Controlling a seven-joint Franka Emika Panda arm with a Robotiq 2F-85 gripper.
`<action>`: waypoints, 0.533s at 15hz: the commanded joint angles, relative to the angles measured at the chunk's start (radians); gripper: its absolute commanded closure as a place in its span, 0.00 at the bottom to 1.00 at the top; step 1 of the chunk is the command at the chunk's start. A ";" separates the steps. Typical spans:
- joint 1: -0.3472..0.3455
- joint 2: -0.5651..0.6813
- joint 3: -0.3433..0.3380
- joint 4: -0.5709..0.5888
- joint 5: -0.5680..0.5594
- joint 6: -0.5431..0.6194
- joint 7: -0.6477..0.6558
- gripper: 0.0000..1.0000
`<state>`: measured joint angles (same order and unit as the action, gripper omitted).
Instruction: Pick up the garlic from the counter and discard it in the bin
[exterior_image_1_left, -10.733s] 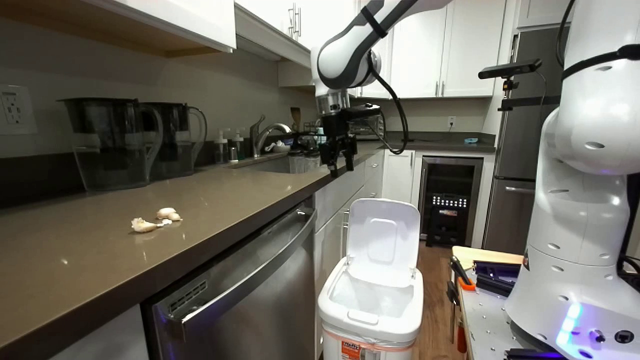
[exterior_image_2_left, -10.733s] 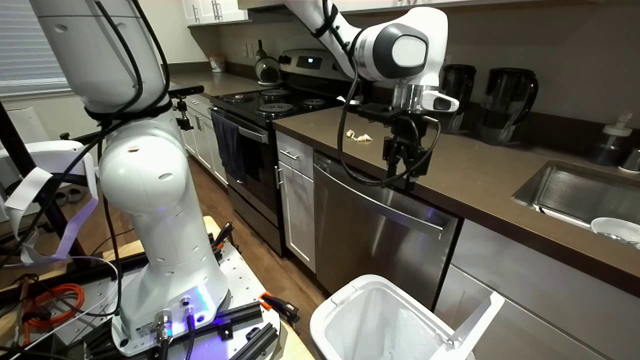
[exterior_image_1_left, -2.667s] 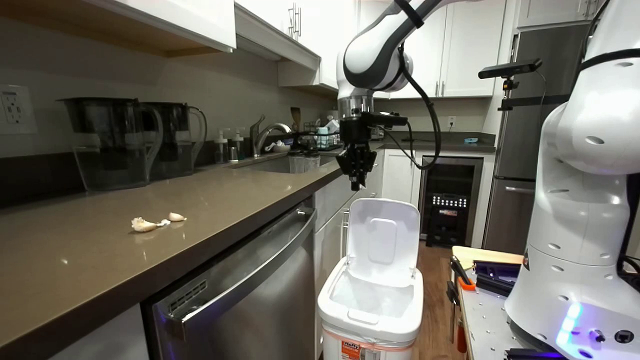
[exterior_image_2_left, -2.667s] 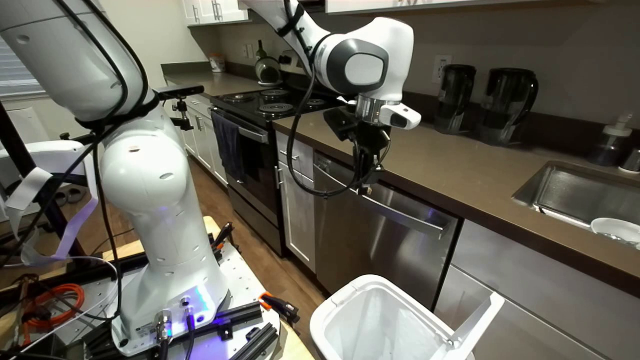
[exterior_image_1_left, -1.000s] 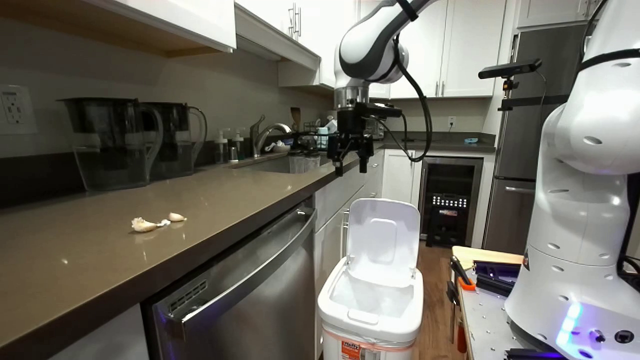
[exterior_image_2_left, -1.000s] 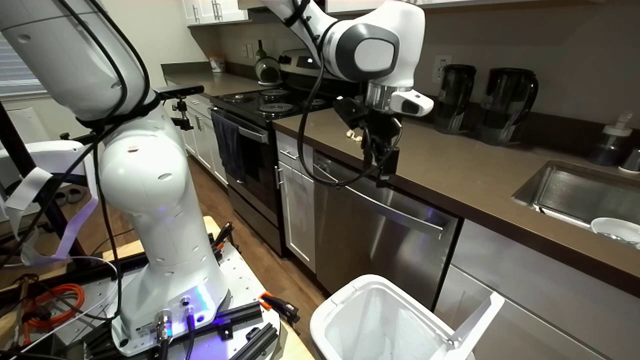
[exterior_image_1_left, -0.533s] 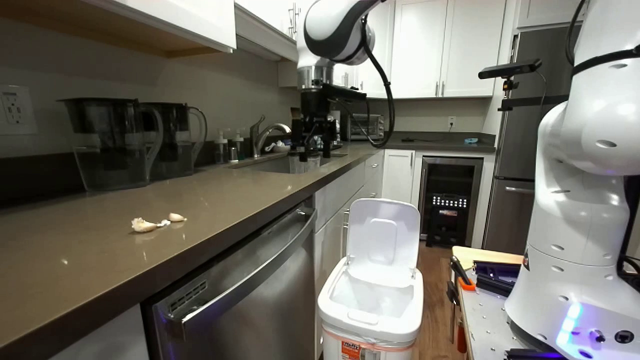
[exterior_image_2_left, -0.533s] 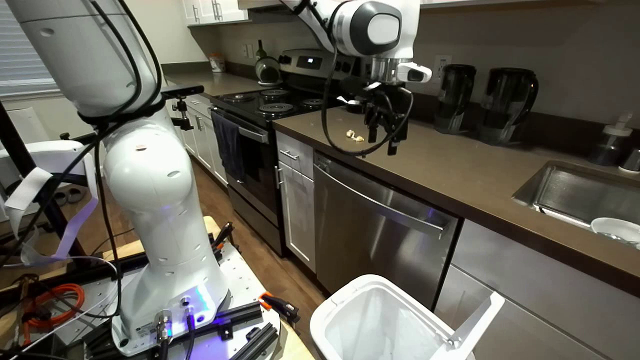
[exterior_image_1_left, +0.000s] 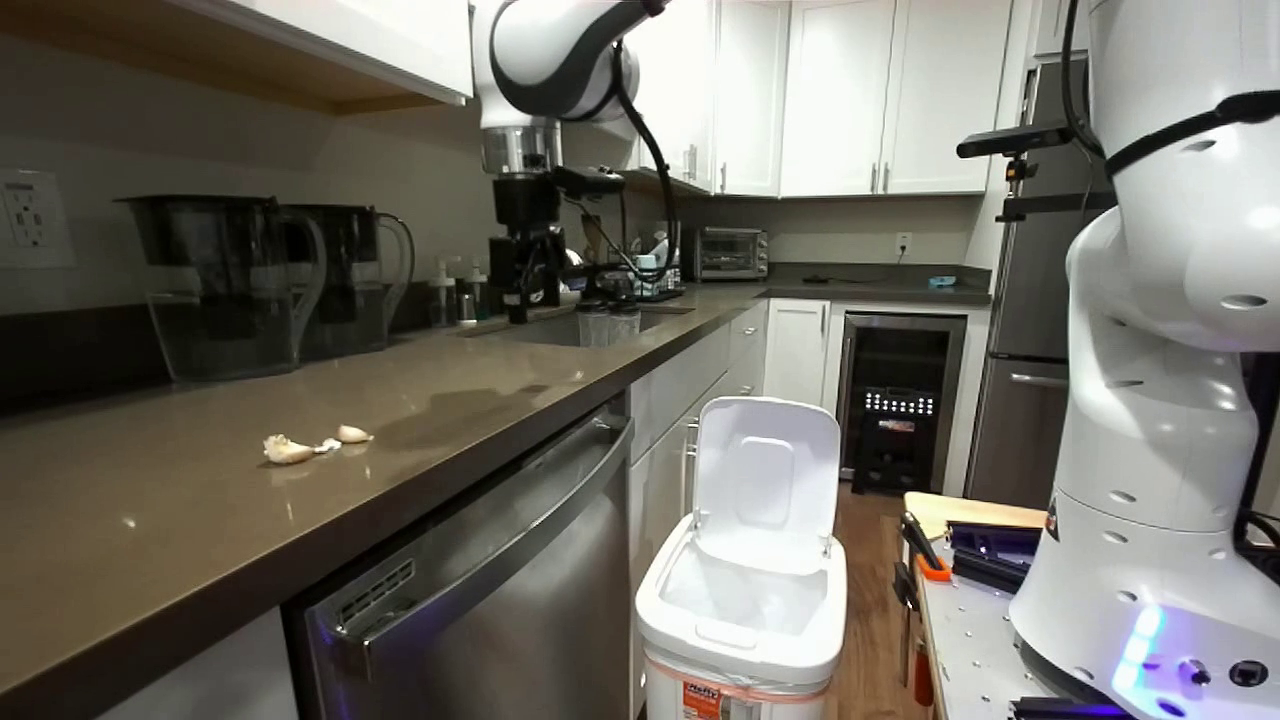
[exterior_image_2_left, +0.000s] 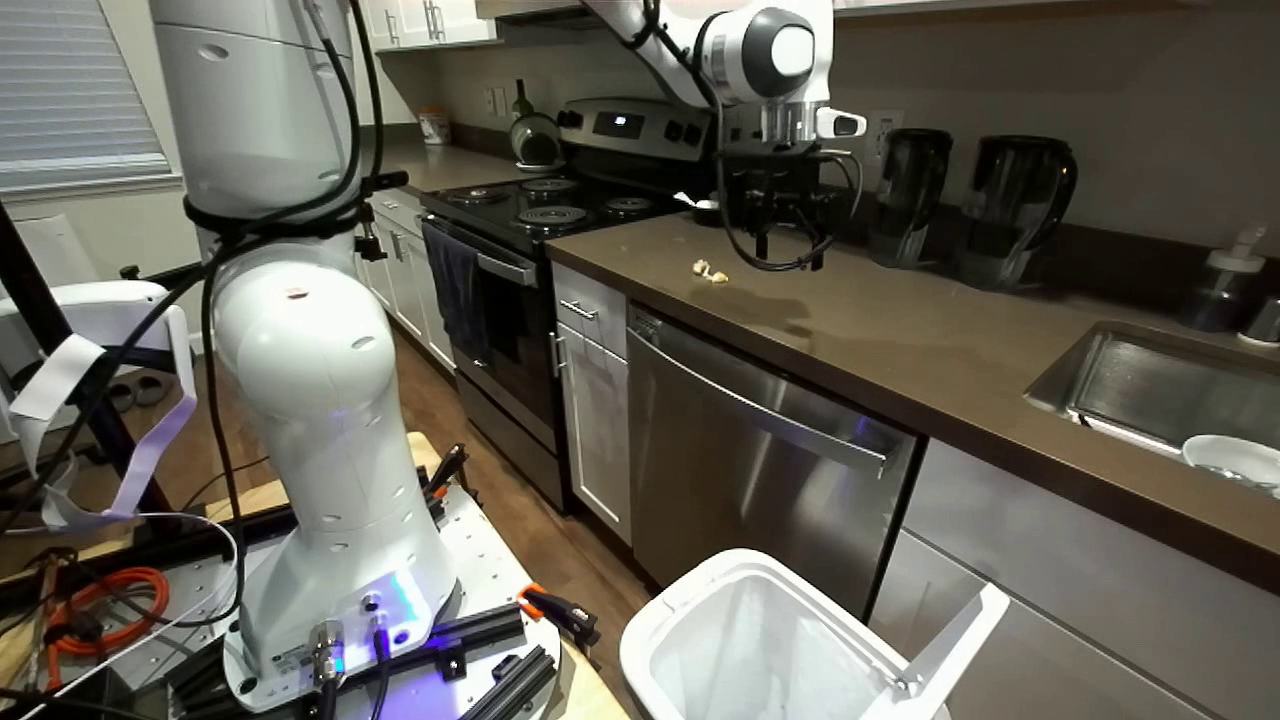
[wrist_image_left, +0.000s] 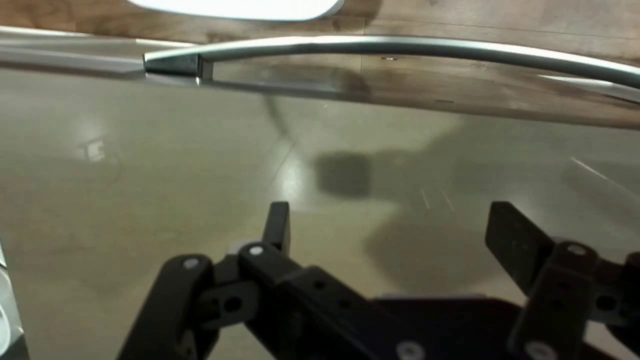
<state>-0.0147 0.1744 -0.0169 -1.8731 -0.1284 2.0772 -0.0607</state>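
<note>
Gripper (wrist_image_left: 389, 204) hanging over the counter (exterior_image_1_left: 180, 520), fingers (wrist_image_left: 517, 245) spread pretty wide. Garlic (exterior_image_1_left: 287, 450) is just sitting on that counter, 2 chunks with 1 tiny bit between; bin (exterior_image_1_left: 745, 665) in front of it, lid (exterior_image_1_left: 768, 480) up.

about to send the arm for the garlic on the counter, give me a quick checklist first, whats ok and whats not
1. Garlic lying on the counter: ok, pieces show in both exterior views.
2. Fingers spread, with nothing held between them: ok, by the wrist view.
3. Fingers lined up over the garlic: not ok, no piece shows in the wrist view.
4. Pitchers standing apart from the garlic: ok.
5. Bin ready with its lid up: ok.
6. Garlic already in the bin: cannot tell, its bottom is out of sight.
</note>
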 joint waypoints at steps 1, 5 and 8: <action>0.013 0.102 0.019 0.147 -0.024 -0.040 -0.111 0.00; 0.025 0.168 0.054 0.226 0.034 -0.051 -0.140 0.00; 0.031 0.203 0.083 0.263 0.078 -0.072 -0.140 0.00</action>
<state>0.0127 0.3356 0.0467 -1.6768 -0.1011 2.0566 -0.1610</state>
